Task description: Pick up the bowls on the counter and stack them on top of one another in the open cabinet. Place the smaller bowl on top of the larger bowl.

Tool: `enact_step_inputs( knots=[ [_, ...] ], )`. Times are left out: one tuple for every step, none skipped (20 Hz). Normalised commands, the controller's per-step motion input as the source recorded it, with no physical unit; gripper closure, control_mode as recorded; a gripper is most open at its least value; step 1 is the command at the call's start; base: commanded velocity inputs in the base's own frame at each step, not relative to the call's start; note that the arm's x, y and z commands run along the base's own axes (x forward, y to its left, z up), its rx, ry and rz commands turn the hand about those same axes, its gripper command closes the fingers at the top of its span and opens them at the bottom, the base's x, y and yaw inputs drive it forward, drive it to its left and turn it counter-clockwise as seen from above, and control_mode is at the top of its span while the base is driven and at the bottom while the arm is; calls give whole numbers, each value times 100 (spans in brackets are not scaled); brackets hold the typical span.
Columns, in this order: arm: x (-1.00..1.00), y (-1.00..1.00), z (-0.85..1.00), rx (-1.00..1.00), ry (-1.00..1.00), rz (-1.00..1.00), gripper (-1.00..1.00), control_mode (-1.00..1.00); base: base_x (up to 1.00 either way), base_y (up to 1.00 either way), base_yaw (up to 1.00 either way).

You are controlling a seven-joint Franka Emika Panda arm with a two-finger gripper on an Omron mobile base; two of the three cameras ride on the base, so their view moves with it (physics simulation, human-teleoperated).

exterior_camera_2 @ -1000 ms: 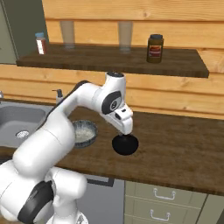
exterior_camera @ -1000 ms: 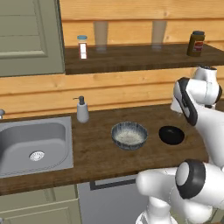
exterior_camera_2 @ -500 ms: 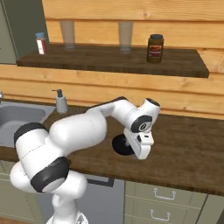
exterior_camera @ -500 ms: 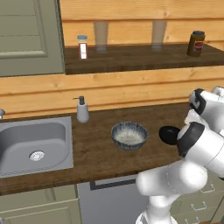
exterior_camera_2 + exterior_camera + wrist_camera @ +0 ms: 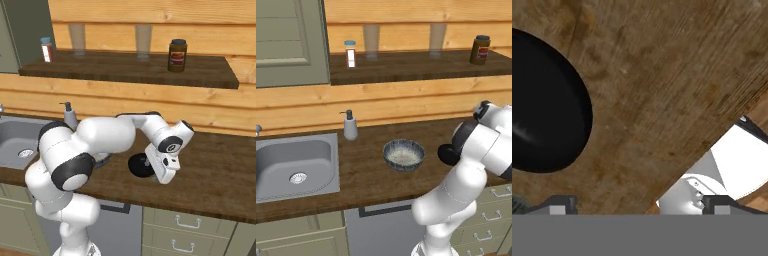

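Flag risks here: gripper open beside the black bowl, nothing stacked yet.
1. In the hand view the black bowl sits off to one side of the open gripper, not between the fingers; closing now would likely miss or clip its rim.
2. The grey bowl is on the counter; taking the black one up first would likely reverse the stack.
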Motion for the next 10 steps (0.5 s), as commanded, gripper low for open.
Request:
enact_step_inputs(
  knots=[
    [46, 43, -4, 0, 0, 0, -100, -100, 0, 0, 0],
    [46, 44, -2, 0, 0, 0, -100, -100, 0, 0, 0],
    [36, 40, -6, -3, 0, 0, -100, -100, 0, 0, 0],
    [21, 26, -22, -2, 0, 0, -100, -100, 0, 0, 0],
    [8, 4, -34, 0, 0, 0, -100, -100, 0, 0, 0],
    [3, 6, -43, 0, 0, 0, -100, -100, 0, 0, 0],
    [6, 4, -39, 0, 0, 0, -100, -100, 0, 0, 0],
    [2, 0, -38, 0, 0, 0, -100, -100, 0, 0, 0],
    [0, 0, -47, 0, 0, 0, -100, -100, 0, 0, 0],
    [0, 0, -51, 0, 0, 0, -100, -100, 0, 0, 0]
  ],
)
